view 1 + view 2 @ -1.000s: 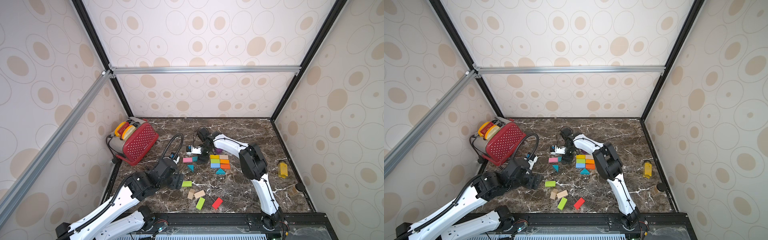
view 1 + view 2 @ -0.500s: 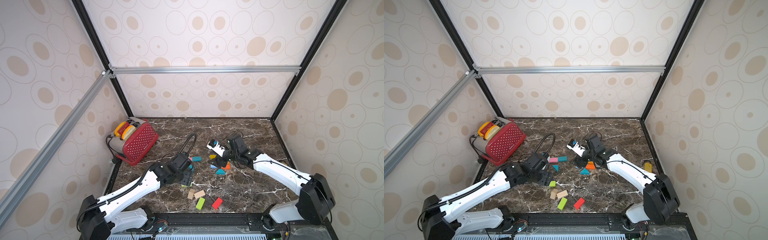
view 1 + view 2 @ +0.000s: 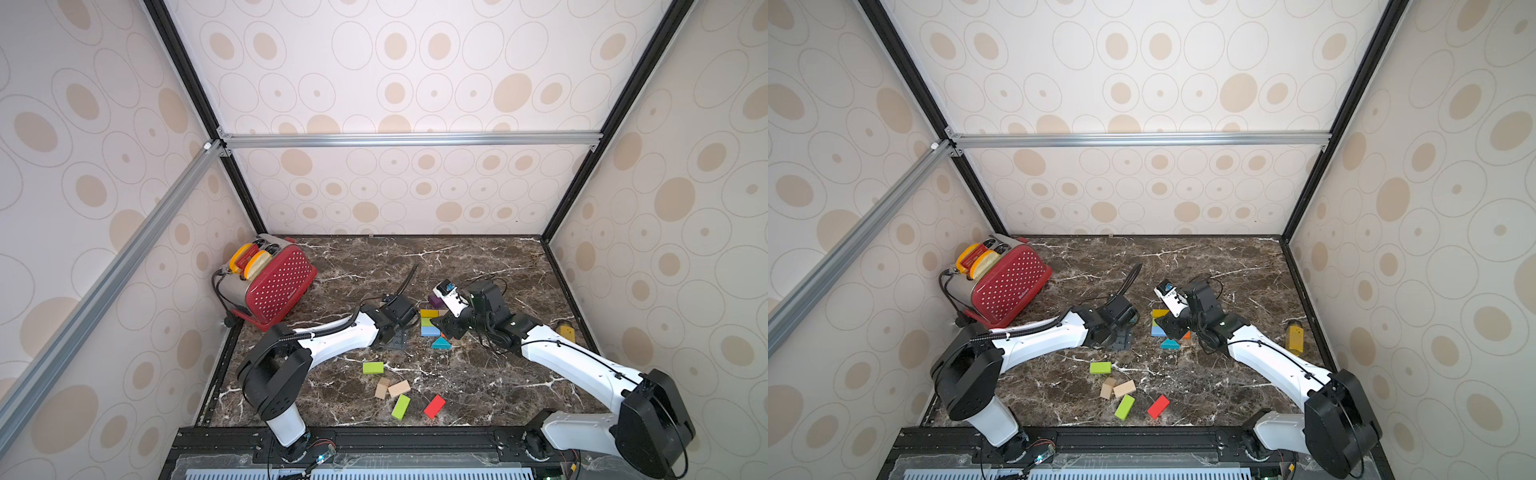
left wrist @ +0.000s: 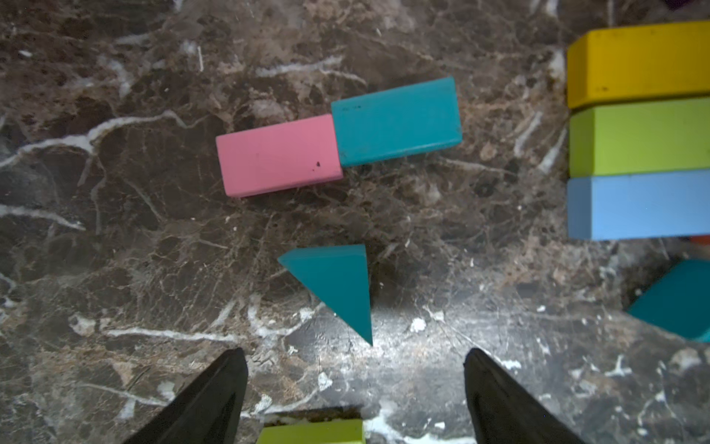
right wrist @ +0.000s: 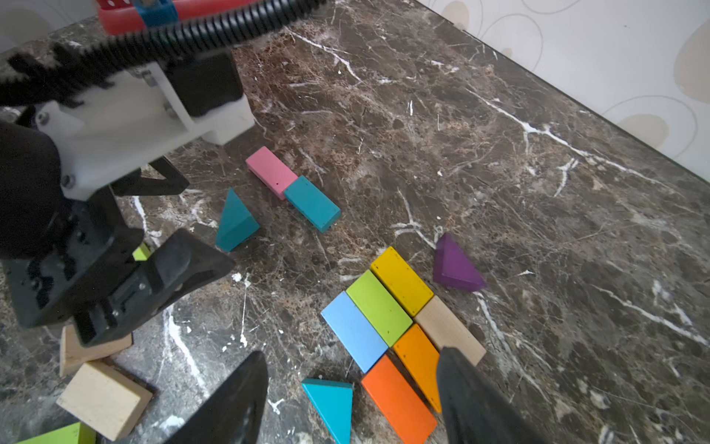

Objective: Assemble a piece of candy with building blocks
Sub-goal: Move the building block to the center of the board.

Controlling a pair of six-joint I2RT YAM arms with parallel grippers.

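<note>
Your left gripper (image 4: 355,388) hangs spread and empty just short of the teal wedge (image 4: 338,286), lined up to straddle it, while your right gripper (image 5: 351,399), also spread and empty, hovers over the brick slab (image 5: 378,307) beside that wedge.

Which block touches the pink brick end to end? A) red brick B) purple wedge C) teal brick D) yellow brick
C: in the left wrist view the teal brick butts against one short end of the pink brick, the two lying in a line on the marble, apart from the packed yellow, green and blue rows.
</note>
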